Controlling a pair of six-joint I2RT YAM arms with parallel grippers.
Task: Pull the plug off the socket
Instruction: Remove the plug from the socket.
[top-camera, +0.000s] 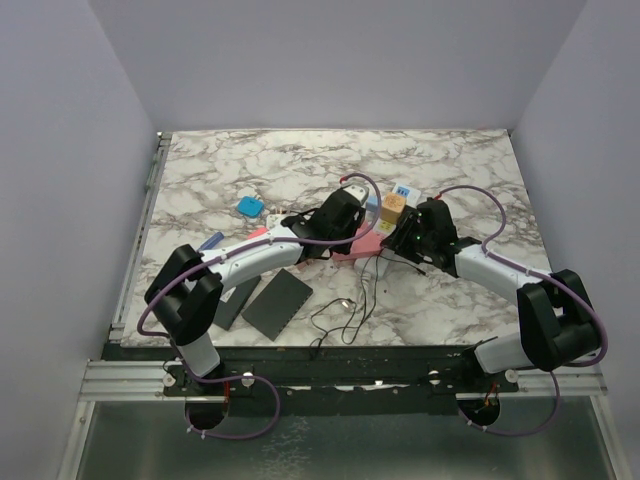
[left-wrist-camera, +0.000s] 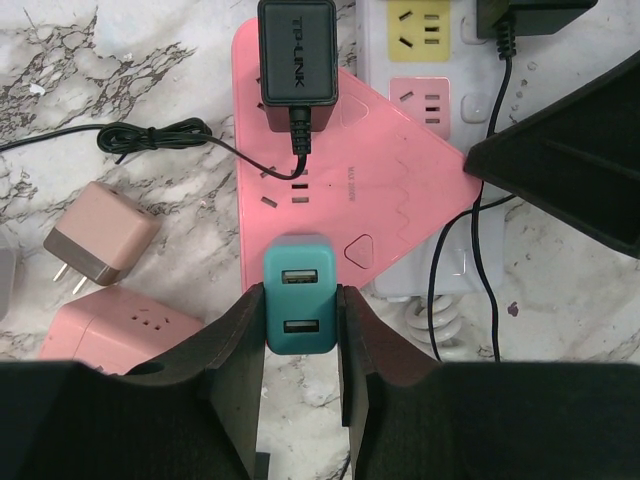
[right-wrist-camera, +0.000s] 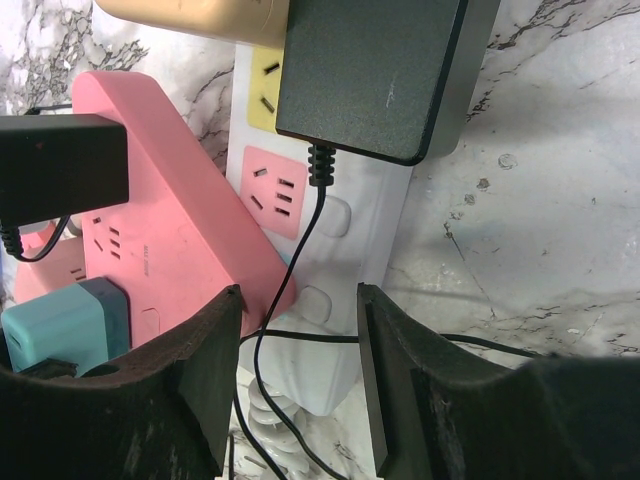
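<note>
White power strip (right-wrist-camera: 372, 222) sat mid-desk, mostly buried under the pink strip (left-wrist-camera: 400, 190) and a black adapter (right-wrist-camera: 370, 70), far end cut off. Left gripper (left-wrist-camera: 298, 300) reached in low, clamped on the teal USB charger (left-wrist-camera: 300, 272). Right gripper (right-wrist-camera: 300, 298) hung over the white strip, jaws apart.

White socket (left-wrist-camera: 468, 62) half under pink strip (left-wrist-camera: 392, 192), far end cropped.

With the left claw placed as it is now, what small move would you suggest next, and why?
I would probably pull the left claw straight away from the face of the pink power strip, keeping the grip. Its fingers press both sides of the teal charger, which sits plugged into that strip, so a straight pull should free it.
</note>
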